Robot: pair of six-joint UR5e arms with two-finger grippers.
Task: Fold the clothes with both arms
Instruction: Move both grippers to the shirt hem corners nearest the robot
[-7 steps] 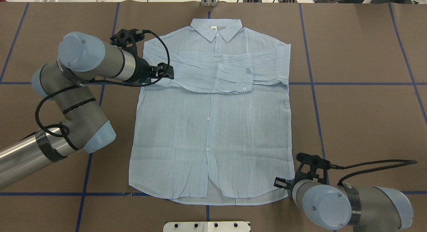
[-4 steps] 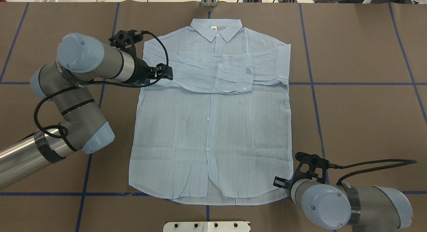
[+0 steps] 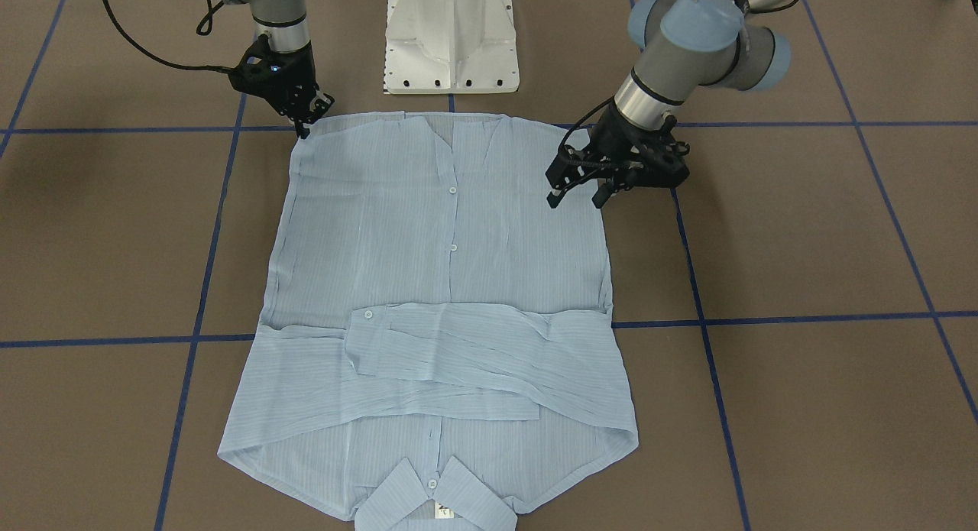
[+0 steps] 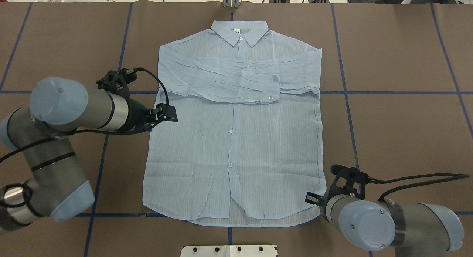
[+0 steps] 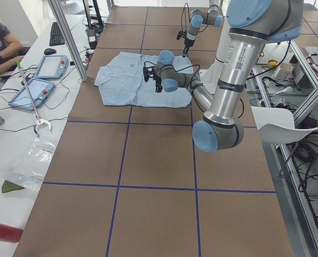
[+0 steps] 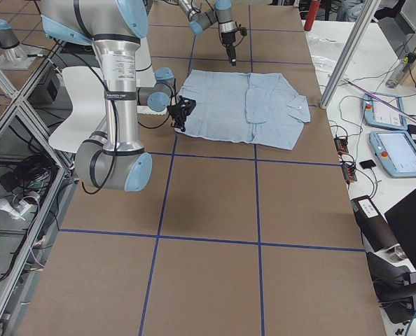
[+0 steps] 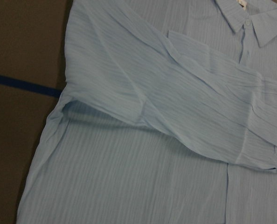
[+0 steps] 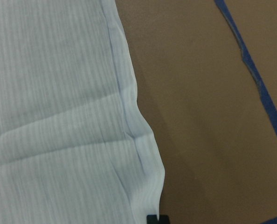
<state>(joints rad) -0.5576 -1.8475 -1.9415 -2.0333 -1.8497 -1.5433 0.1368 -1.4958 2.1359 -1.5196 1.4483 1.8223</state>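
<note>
light-blue shirt [image 4: 236,146] flat mid brown table [image 4: 399,131], sleeves crossed over chest, white neck label [image 4: 235,30] too small to read, left gripper [image 3: 574,201] spread over its side edge, right gripper [image 3: 304,126] at hem corner, cannot tell if pinching, white base [image 3: 452,38] beyond hem

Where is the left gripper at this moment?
In the overhead view the left gripper is on the left, open over the side edge of the shirt, a little toward the hem from the folded sleeves.
</note>
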